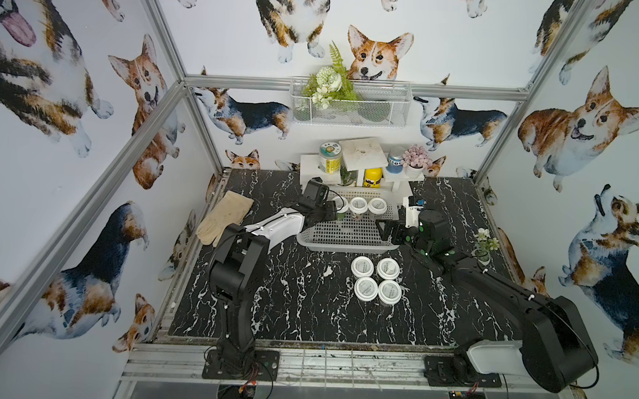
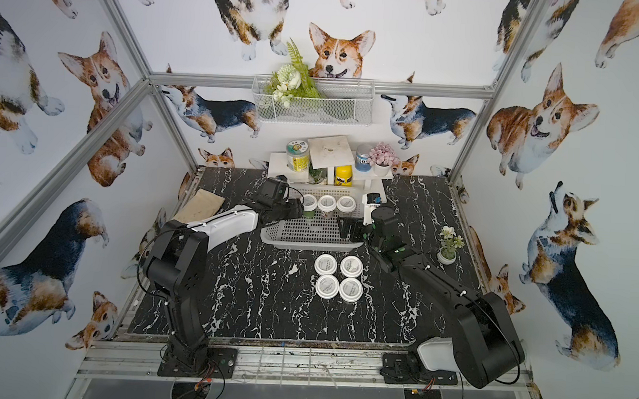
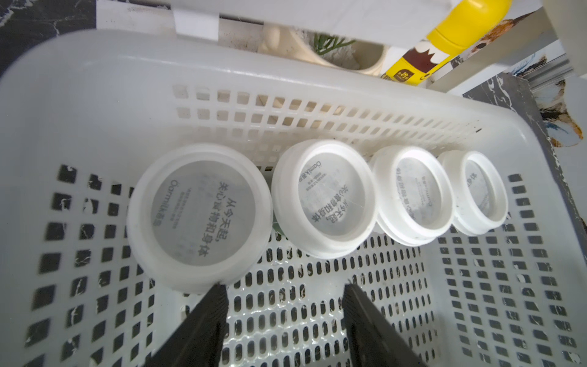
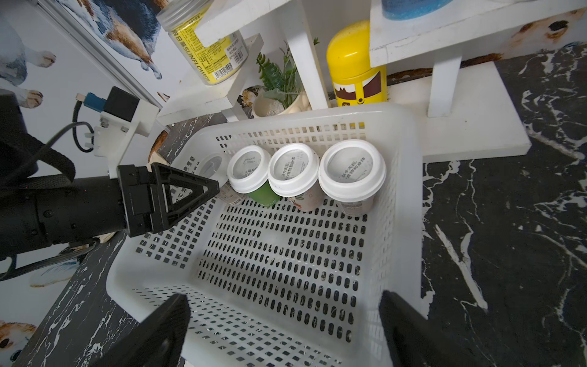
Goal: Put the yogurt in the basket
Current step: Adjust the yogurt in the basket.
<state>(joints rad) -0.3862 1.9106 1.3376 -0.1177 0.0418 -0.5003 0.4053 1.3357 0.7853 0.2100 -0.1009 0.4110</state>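
Four white-lidded round yogurt cups [image 3: 200,216] line the far wall of the white lattice plastic basket [image 4: 409,190]; four more cups [image 1: 362,266] stand on the black marbled table [image 1: 285,301] close to the basket's near rim; left tool [image 3: 284,289] open, empty, beside the end cup — right tool [image 4: 285,295] open wide above a near corner.

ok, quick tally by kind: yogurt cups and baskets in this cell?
Yogurt cups: 8 (4 in the plastic basket, 4 on the table)
Baskets: 2 (the plastic one, plus a wire-mesh basket on the wall)
Total: 10
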